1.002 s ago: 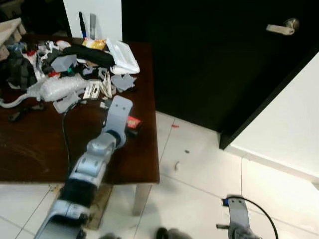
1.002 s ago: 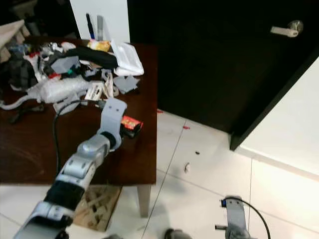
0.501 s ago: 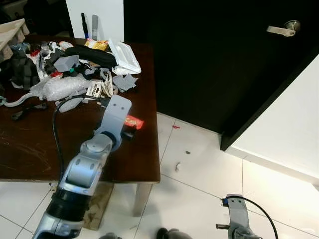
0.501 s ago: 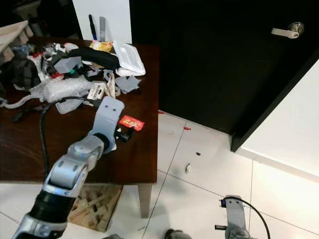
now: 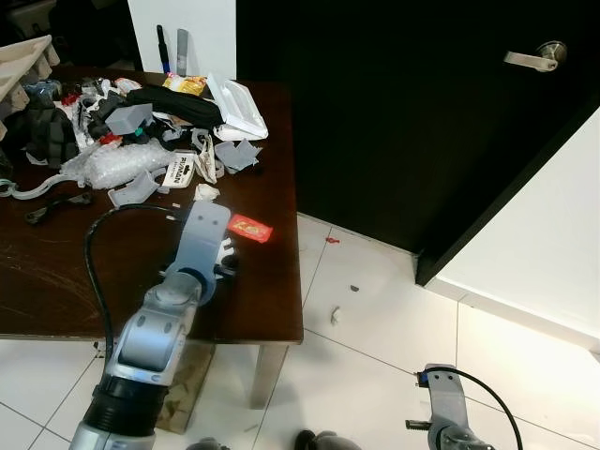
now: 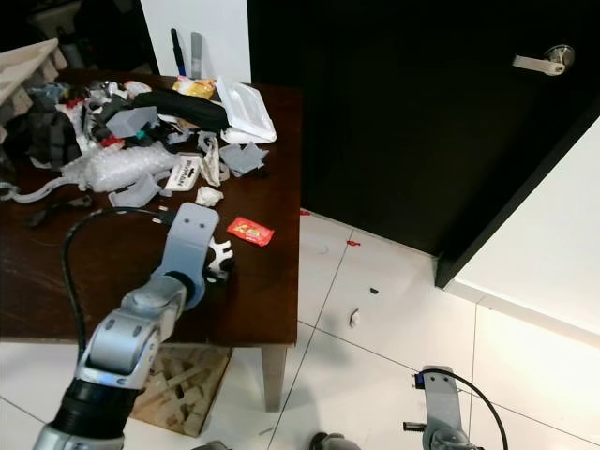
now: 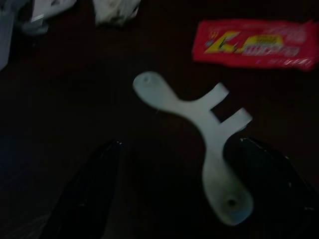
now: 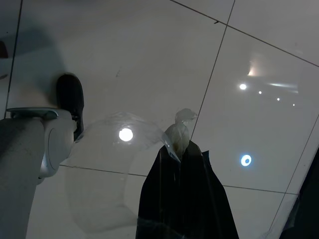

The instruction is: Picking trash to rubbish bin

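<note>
We find the left hand [image 7: 174,199] poised low over the dark bench [image 5: 56,281] near its right edge, fingers [image 7: 84,194] spread apart and straddling a flat white forked piece [image 7: 199,129] that lies on the wood; we judge this spacing is set to close on that piece as the next item of trash. A red wrapper [image 5: 250,228] lies flat just beyond it, apart from both fingers and close to the bench edge. The heap of mixed litter [image 5: 141,122] sits further back on the bench, well apart from the hand. The right hand [image 8: 182,194] hangs high over the tiled floor [image 8: 124,59], its fingers together and clamped on a clear plastic bag [image 8: 114,169], presumably held ready to receive trash. We cannot make out a rubbish bin. The left wrist view is dark and blurred, so the white piece's material is uncertain.
</note>
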Controlling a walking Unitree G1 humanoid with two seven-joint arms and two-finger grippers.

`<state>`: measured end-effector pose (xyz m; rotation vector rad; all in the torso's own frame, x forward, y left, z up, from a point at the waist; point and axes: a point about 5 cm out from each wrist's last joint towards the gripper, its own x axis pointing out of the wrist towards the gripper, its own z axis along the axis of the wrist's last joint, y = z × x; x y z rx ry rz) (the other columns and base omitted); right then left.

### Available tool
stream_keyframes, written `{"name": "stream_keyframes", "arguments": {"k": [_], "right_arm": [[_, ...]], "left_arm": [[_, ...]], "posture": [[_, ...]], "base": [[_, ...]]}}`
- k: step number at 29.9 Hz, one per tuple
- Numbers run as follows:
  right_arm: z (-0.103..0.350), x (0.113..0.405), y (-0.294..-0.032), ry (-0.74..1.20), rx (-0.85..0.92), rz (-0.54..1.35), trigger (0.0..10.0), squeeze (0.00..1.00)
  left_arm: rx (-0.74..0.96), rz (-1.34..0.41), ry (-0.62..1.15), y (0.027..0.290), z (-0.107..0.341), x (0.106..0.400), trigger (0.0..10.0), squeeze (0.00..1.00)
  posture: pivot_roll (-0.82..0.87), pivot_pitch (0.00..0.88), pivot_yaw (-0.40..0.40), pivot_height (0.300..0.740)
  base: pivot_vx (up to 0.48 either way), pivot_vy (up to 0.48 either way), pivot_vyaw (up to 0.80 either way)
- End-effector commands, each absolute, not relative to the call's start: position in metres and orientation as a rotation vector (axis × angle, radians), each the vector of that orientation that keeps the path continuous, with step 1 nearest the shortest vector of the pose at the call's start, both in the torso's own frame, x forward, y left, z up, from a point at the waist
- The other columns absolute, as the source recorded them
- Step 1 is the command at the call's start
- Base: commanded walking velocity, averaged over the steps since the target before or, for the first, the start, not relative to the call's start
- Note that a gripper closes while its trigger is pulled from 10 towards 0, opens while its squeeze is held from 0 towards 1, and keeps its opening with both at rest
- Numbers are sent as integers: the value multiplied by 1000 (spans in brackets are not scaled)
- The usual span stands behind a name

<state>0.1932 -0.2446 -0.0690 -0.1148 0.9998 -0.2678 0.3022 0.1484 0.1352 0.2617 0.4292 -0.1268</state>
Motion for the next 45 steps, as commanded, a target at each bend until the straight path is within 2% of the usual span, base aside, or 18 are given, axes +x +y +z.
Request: {"name": "stream_keyframes", "arguments": {"k": [1,5,6,7,11,29,33,34,35,38,39,40,41,42,43,44,45], "right_arm": [[-72,185,-248,1029,-120,-276,10000,0],[-72,185,-248,1029,-119,-277,10000,0],[-72,185,-248,1028,-119,-277,10000,0],[-72,185,-248,1028,-118,-276,10000,0],[-72,187,-248,1023,-115,-276,10000,0],[-71,188,-247,1018,-114,-274,10000,0],[-71,188,-247,1018,-114,-273,10000,0],[-71,189,-247,1018,-115,-273,10000,0],[-71,189,-247,1018,-115,-273,10000,0],[-71,189,-246,1018,-114,-271,10000,0],[-71,189,-246,1017,-114,-271,10000,0],[-71,189,-245,1017,-113,-270,10000,0],[-71,189,-245,1017,-113,-270,10000,0],[-71,190,-245,1017,-113,-268,10000,0],[-71,190,-245,1017,-113,-268,10000,0],[-71,190,-244,1016,-112,-266,10000,0],[-71,190,-244,1016,-112,-266,10000,0]], "left_arm": [[273,-108,458,152,129,298,10000,0],[205,-99,479,154,116,298,10000,0],[182,-104,499,155,110,297,1451,0],[178,-112,516,155,104,296,0,0],[112,-131,565,155,91,293,0,0],[81,-141,567,157,86,291,0,0],[63,-173,494,151,98,296,0,0],[-26,-243,339,139,124,304,0,0],[-26,-243,339,139,124,304,0,0],[-187,-356,82,123,169,309,0,0],[-241,-396,2,119,184,308,1451,0],[-281,-432,-59,116,196,306,3882,0],[-281,-432,-59,116,196,306,3882,0],[-299,-459,-103,114,205,304,6863,0],[-299,-459,-103,114,205,304,6863,0],[-316,-516,-163,109,218,299,10000,0],[-316,-516,-163,109,218,299,10000,0]], "posture": [[181,142,-64,740],[180,144,-64,740],[180,144,-64,740],[180,144,-64,740],[179,144,-64,740],[180,145,-67,740],[181,144,-68,740],[181,144,-68,740],[181,144,-68,740],[184,143,-69,740],[184,143,-69,740],[182,144,-70,740],[182,144,-70,740],[182,144,-70,740],[182,144,-70,740],[182,142,-69,740],[182,142,-69,740]], "base": [[0,0,0],[0,0,0],[0,0,0],[0,0,0],[0,0,0],[0,0,0],[0,0,0],[0,0,0],[0,0,0],[0,0,0],[0,0,0],[0,0,0],[0,0,0],[0,0,0],[0,0,0],[0,0,0],[0,0,0]]}}
